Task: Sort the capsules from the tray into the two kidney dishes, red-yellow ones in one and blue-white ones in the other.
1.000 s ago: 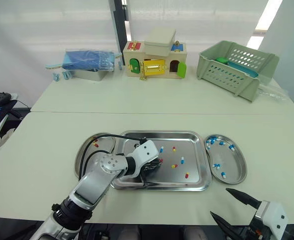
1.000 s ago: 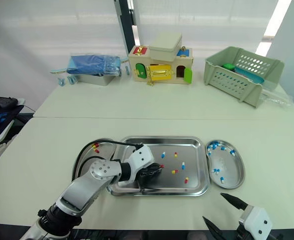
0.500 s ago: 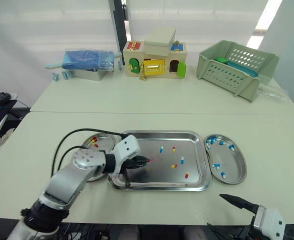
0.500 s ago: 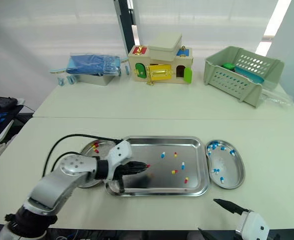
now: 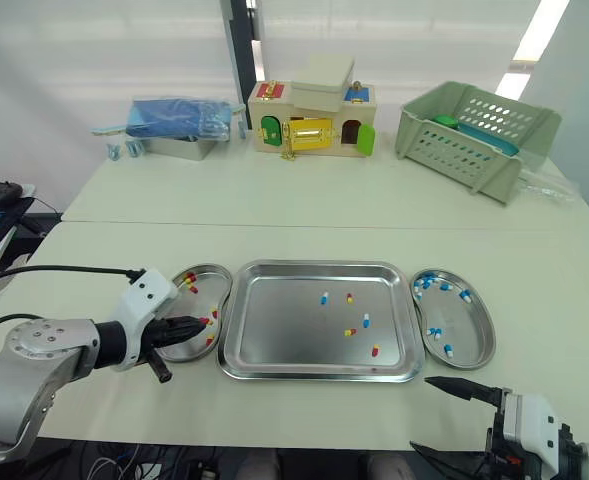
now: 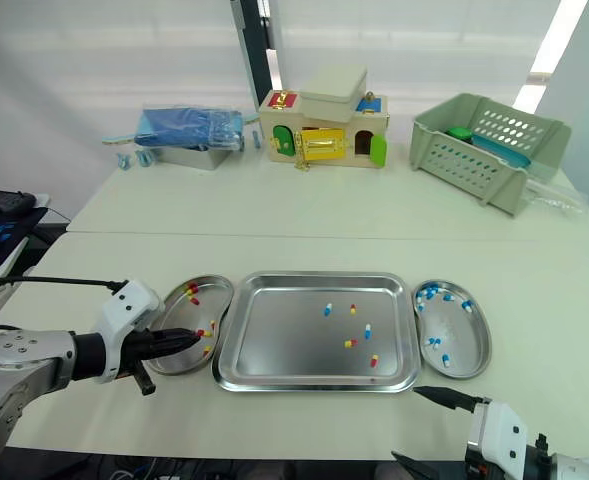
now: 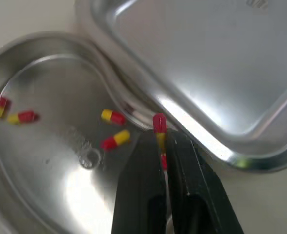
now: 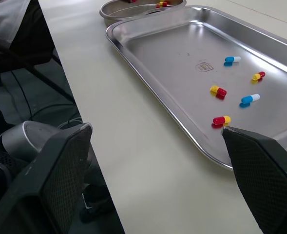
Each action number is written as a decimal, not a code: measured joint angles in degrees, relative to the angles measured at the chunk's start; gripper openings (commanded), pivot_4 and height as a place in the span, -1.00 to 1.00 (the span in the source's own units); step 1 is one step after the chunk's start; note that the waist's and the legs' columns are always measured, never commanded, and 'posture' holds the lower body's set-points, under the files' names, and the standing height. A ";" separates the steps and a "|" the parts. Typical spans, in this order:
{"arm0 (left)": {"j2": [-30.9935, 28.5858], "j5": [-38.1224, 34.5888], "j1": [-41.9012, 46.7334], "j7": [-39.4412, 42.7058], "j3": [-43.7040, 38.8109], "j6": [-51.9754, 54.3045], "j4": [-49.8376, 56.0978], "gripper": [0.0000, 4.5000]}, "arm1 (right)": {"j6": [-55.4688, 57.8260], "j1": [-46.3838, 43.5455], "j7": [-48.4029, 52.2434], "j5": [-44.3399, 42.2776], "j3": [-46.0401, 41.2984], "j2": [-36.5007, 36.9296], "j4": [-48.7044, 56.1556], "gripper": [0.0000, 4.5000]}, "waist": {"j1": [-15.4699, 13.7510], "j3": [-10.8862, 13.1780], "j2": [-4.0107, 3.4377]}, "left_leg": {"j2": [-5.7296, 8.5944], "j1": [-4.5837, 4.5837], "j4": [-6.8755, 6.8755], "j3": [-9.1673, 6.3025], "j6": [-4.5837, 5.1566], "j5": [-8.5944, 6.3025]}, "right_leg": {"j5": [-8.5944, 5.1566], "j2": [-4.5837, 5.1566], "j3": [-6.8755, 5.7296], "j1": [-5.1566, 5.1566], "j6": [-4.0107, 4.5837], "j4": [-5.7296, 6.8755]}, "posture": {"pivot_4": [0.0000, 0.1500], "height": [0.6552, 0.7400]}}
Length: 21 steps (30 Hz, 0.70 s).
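My left gripper (image 5: 198, 323) is shut on a red-yellow capsule (image 7: 159, 126), held over the inner edge of the left kidney dish (image 5: 214, 288). Several red-yellow capsules (image 7: 115, 139) lie in that dish (image 7: 50, 161). The steel tray (image 5: 284, 325) in the middle holds two blue-white capsules (image 5: 366, 320) and three red-yellow ones (image 5: 349, 332). The right kidney dish (image 5: 466, 328) holds several blue-white capsules (image 5: 424, 281). My right gripper (image 5: 444, 420) stands open and empty at the table's front edge, near the tray's front right corner (image 8: 216, 156).
At the back of the far table stand a blue bag in a tin (image 5: 174, 125), a wooden toy house (image 5: 312, 120) and a green basket (image 5: 474, 135). A black cable (image 5: 64, 270) runs along my left arm.
My left gripper has moved left out of the tray, carrying the red-yellow capsule, to over the left dish. The right gripper has shifted slightly at the front edge.
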State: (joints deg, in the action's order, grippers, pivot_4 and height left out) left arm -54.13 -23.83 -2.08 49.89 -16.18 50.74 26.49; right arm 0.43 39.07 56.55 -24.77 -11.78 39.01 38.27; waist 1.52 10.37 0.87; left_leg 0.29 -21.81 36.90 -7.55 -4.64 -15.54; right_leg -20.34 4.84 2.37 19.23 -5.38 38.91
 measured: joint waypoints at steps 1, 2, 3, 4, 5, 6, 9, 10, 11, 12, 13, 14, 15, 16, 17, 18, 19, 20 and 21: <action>0.01 0.22 0.01 -0.67 -0.60 -0.60 -0.68 -0.99 | 0.01 -0.51 0.24 -0.34 0.00 0.16 -0.33 1.00 | -0.10 -0.01 0.02 | 0.00 -0.01 0.00 0.00 0.00 0.00 | 0.00 0.01 0.00 0.00 0.00 -0.02 | 1.00 1.00; 0.01 0.35 0.06 -0.91 -0.89 -1.04 -1.10 -0.99 | 0.01 -0.53 0.40 -0.61 -0.01 0.23 -0.45 1.00 | -0.10 -0.01 0.02 | 0.01 -0.01 0.00 0.01 0.00 0.00 | 0.00 0.02 0.00 0.00 0.00 -0.03 | 1.00 1.00; 0.02 0.45 0.20 -1.19 -1.07 -1.44 -1.60 -0.99 | 0.01 -0.53 0.56 -0.71 0.00 0.24 -0.55 1.00 | -0.07 -0.01 0.01 | 0.01 -0.01 -0.01 0.02 0.00 0.00 | 0.00 0.02 0.00 0.00 0.00 -0.03 | 1.00 1.00; 0.12 0.72 0.62 -1.75 -1.06 -2.32 -2.36 -0.99 | 0.01 -0.54 0.79 -0.80 0.00 0.24 -0.84 1.00 | -0.02 0.00 0.01 | 0.00 0.00 -0.02 0.01 0.00 0.00 | 0.00 0.02 0.00 0.01 0.00 -0.03 | 1.00 1.00; 0.20 0.93 0.92 -1.95 -1.06 -2.74 -2.66 -0.99 | 0.01 -0.54 0.83 -0.83 0.00 0.24 -1.09 1.00 | 0.02 0.00 0.01 | 0.00 0.00 -0.02 0.01 0.00 0.00 | 0.00 0.02 0.00 0.01 0.00 -0.02 | 1.00 1.00; 0.20 1.05 1.28 -2.04 -0.99 -3.14 -2.98 -0.99 | 0.00 -0.54 0.84 -0.84 0.00 0.23 -1.35 1.00 | 0.09 0.00 0.01 | 0.00 0.00 -0.02 0.01 0.00 0.00 | 0.00 0.02 0.00 0.01 0.00 -0.01 | 1.00 1.00; 0.27 1.21 1.82 -2.15 -0.30 -4.03 -3.99 -0.99 | 0.00 -0.57 0.81 -0.84 0.00 0.14 -1.86 1.00 | 0.16 0.00 0.01 | 0.00 0.01 -0.02 0.02 0.00 0.00 | 0.00 0.01 0.01 0.02 0.00 0.00 | 1.00 1.00; 0.31 1.25 2.06 -2.15 0.32 -4.18 -4.34 -0.99 | 0.00 -0.56 0.76 -0.84 0.00 0.03 -2.05 1.00 | 0.20 0.00 0.01 | 0.00 0.02 -0.02 0.02 0.00 0.00 | 0.00 0.01 0.01 0.02 0.00 0.01 | 1.00 1.00; 0.33 1.25 2.23 -2.10 0.75 -4.36 -4.62 -0.99 | -0.01 -0.56 0.71 -0.84 0.00 -0.09 -2.11 1.00 | 0.21 0.00 0.01 | 0.00 0.02 -0.02 0.02 0.00 0.00 | 0.00 0.01 0.01 0.02 0.00 0.01 | 1.00 1.00; 0.32 1.31 2.39 -1.94 1.20 -4.78 -5.16 -0.99 | -0.08 -0.51 0.63 -0.84 -0.02 -0.28 -2.12 1.00 | 0.24 -0.01 0.01 | -0.01 0.01 -0.02 0.02 0.00 0.00 | 0.00 0.00 0.01 0.02 0.00 0.02 | 1.00 1.00; 0.30 1.36 2.46 -1.85 1.46 -4.96 -5.59 -0.99 | -0.11 -0.48 0.56 -0.82 -0.04 -0.39 -2.12 1.00 | 0.25 0.00 0.01 | -0.01 0.02 -0.02 0.02 0.00 0.00 | 0.00 0.00 0.01 0.02 0.00 0.02 | 1.00 1.00; 0.29 1.48 2.70 -1.79 2.06 -5.02 -6.51 -0.99 | -0.16 -0.35 0.39 -0.80 -0.10 -0.58 -2.13 1.00 | 0.26 -0.01 0.00 | 0.00 0.01 -0.02 0.02 0.00 0.00 | 0.00 0.00 0.01 0.02 0.00 0.02 | 1.00 1.00; 0.29 1.61 3.31 -1.77 2.71 -5.02 -7.51 -0.99 | -0.33 -0.28 0.18 -0.69 -0.17 -0.91 -2.24 1.00 | 0.25 -0.01 0.01 | 0.00 0.01 -0.02 0.01 0.00 0.00 | 0.00 0.00 0.00 0.02 0.00 0.02 | 1.00 1.00; 0.29 1.77 4.23 -1.79 3.29 -5.02 -8.89 -0.89 | -0.67 -0.29 -0.10 -0.58 -0.22 -1.21 -2.46 1.00 | 0.24 0.00 0.01 | 0.00 0.01 -0.02 0.00 0.00 0.00 | 0.00 0.00 0.00 0.02 0.00 0.02 | 1.00 1.00; 0.26 2.01 4.73 -1.76 3.48 -5.02 -9.61 -0.77 | -0.89 -0.24 -0.27 -0.50 -0.26 -1.34 -2.58 1.00 | 0.24 0.00 0.01 | 0.00 0.01 -0.02 0.01 0.00 0.00 | 0.00 0.00 0.00 0.02 0.00 0.03 | 1.00 1.00; -0.06 2.30 5.52 -1.64 3.80 -5.16 -10.67 -0.71 | -1.26 -0.21 -0.35 -0.16 -0.26 -1.53 -2.72 1.00 | 0.25 -0.01 0.01 | 0.00 0.01 -0.02 0.02 0.00 0.00 | 0.00 0.00 0.00 0.02 0.00 0.02 | 1.00 1.00; -0.39 2.54 6.07 -1.51 4.22 -5.25 -11.32 -0.57 | -1.39 -0.14 -0.36 0.28 -0.25 -1.65 -2.75 1.00 | 0.25 -0.01 0.01 | 0.00 0.01 -0.02 0.02 0.00 0.00 | 0.00 0.00 0.01 0.02 0.00 0.02 | 1.00 1.00; -0.71 2.64 6.41 -1.38 4.61 -5.37 -11.60 -0.46 | -1.51 -0.05 -0.39 0.76 -0.24 -1.77 -2.79 1.00 | 0.25 0.00 0.01 | 0.00 0.01 -0.02 0.02 0.00 0.00 | 0.00 0.00 0.01 0.03 0.00 0.02 | 1.00 1.00; -0.73 2.68 6.51 -1.16 4.71 -5.61 -11.65 -0.30 | -1.71 0.11 -0.41 0.94 -0.23 -1.92 -2.84 1.00 | 0.25 0.00 0.01 | 0.00 0.01 -0.02 0.02 0.00 0.00 | 0.00 0.00 0.01 0.03 0.00 0.02 | 1.00 1.00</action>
State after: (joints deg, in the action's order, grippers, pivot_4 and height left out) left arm -54.86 -21.16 4.43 48.74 -11.46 45.13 14.84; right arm -1.28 39.17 56.14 -23.83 -12.00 37.08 35.44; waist 1.77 10.37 0.88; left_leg 0.29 -21.80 36.88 -7.53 -4.64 -15.54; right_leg -20.34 4.85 2.38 19.26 -5.38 38.93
